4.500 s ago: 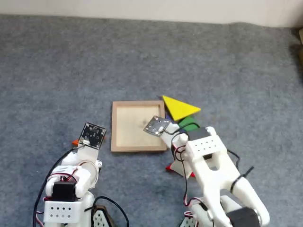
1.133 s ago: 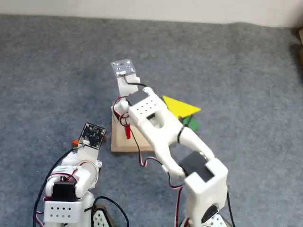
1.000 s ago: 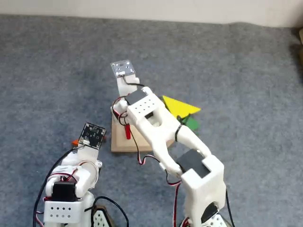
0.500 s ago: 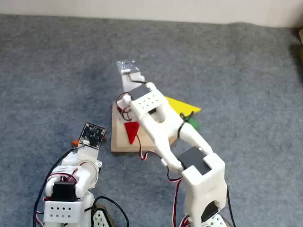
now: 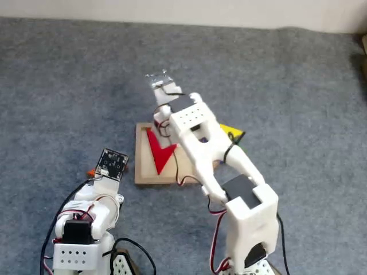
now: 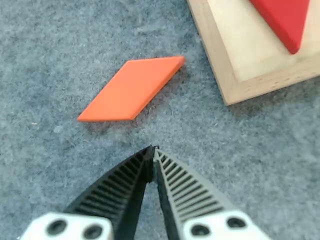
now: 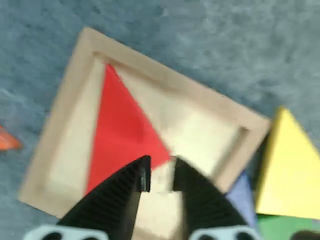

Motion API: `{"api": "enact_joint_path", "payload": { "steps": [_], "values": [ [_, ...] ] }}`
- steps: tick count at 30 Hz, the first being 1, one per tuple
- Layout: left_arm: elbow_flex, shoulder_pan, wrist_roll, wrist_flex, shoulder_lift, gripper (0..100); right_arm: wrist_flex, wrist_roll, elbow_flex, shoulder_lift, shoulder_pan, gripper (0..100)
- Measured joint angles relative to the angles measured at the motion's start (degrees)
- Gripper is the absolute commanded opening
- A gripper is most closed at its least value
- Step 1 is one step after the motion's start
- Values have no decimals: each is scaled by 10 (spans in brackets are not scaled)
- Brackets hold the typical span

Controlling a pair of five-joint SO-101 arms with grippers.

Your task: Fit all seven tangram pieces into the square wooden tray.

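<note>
Left gripper (image 6: 151,150): clenched, fingertips meeting, nothing between them, poised above bare grey carpet (image 6: 50,40). The orange parallelogram (image 6: 131,88) lies flat on the carpet just ahead of those tips, near a corner of the wooden tray (image 6: 235,85) but not touching it. From overhead you see only a sliver of that orange piece (image 5: 90,172) beside your left arm (image 5: 86,223), which sits back at the near edge. Right arm (image 5: 195,123) stretches across the tray (image 5: 139,166). Right gripper (image 7: 159,172): released, fingers a little apart with nothing held, hanging over the tray floor. The red triangle (image 7: 125,135) lies flat inside the tray (image 7: 170,82), in the part toward your left arm, one point aimed at the near rim (image 5: 156,152). Outside the tray on the far side from the left arm: the yellow triangle (image 7: 287,165), a blue piece (image 7: 240,195) tucked between it and the rim, and a green piece (image 7: 280,227) beside them, all close together. Overhead, the yellow corner (image 5: 232,133) peeks out past the right arm.
</note>
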Motion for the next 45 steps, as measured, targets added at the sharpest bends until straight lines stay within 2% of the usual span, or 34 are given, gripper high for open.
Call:
{"api": "enact_joint_path", "payload": {
  "steps": [3, 7, 18, 25, 31, 36, 41, 45],
  "values": [
    [0, 0, 0, 0, 0, 25, 13, 40, 0, 0, 23, 5],
    [0, 0, 0, 0, 0, 25, 18, 50, 0, 1, 25, 5],
    [0, 0, 0, 0, 0, 25, 18, 43, -3, 49, -87, 5],
    [0, 0, 0, 0, 0, 25, 42, 25, -5, 46, -102, 5],
    [0, 0, 0, 0, 0, 25, 75, 25, -4, -63, -58, 5],
    [0, 0, 0, 0, 0, 25, 77, 25, 5, -143, 24, 11],
    [0, 0, 0, 0, 0, 25, 77, 83, 7, -157, 101, 158],
    [0, 0, 0, 0, 0, 25, 79, 143, 35, -157, 125, 241]
  ]
}}
